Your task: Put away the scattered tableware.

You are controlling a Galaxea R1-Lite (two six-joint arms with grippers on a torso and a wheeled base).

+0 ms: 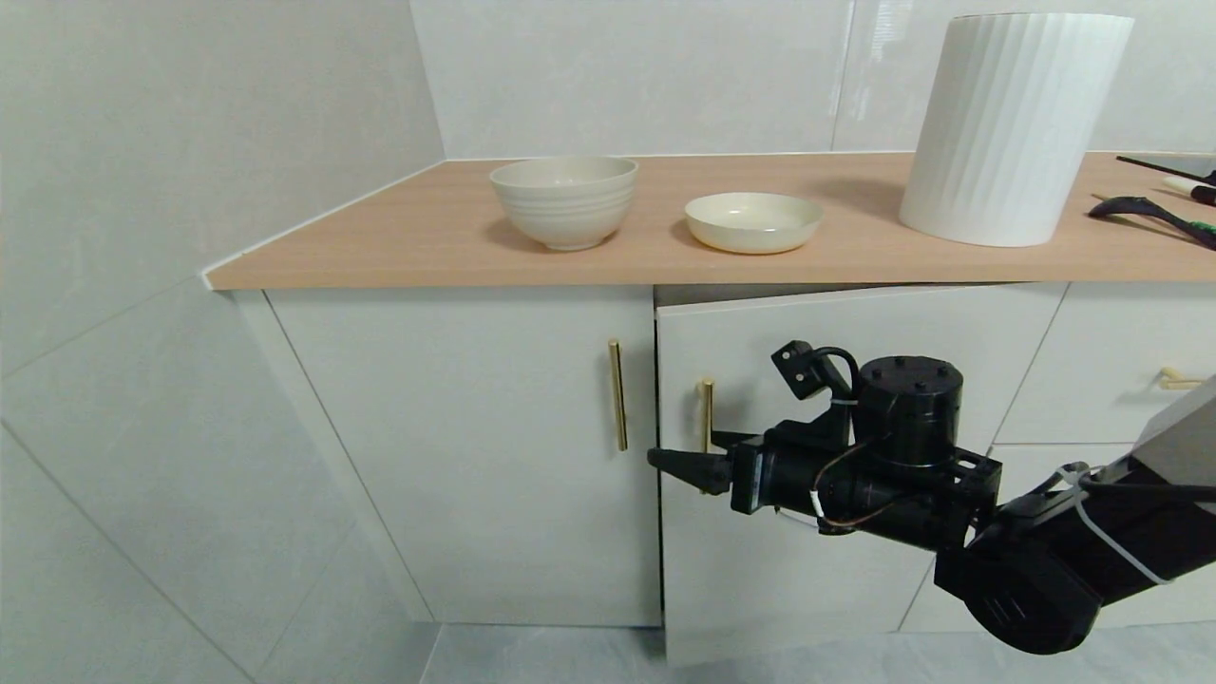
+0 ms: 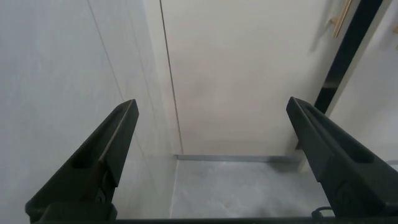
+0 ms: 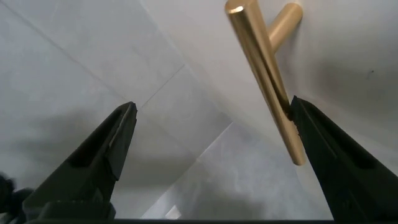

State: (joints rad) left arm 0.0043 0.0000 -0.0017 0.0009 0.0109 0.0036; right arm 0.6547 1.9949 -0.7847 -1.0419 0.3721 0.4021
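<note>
Two pieces of tableware wait on the counter (image 1: 427, 237): a ribbed bowl (image 1: 564, 199) and, just beside it toward my right, a shallow dish (image 1: 753, 220). Further right stand a tall white canister (image 1: 1012, 123) and some dark utensils (image 1: 1154, 214). All of it sits well above my working hand.

My right gripper (image 1: 679, 464) is down at the cabinet front, at the brass handle (image 1: 707, 418) of the right-hand door (image 1: 902, 318). The door looks slightly ajar, its top edge standing out from under the counter. The handle's long axis runs vertical. My fingers lie level and point toward my left, crossing it. Wrist view: spread wide, nothing clamped, the handle (image 3: 264, 74) inside the gap and hard against one finger (image 3: 336, 162). Contact is likely, though I cannot be sure.

My left gripper (image 2: 211, 106) is spread too, empty, facing the cabinet's base and the floor.

Judgement: this is the door-opening step, and the tableware is untouched. The right arm is the nearer one to the handle. The next move turns on keeping one open finger hooked behind the vertical bar and drawing the door outward about its hinge.
</note>
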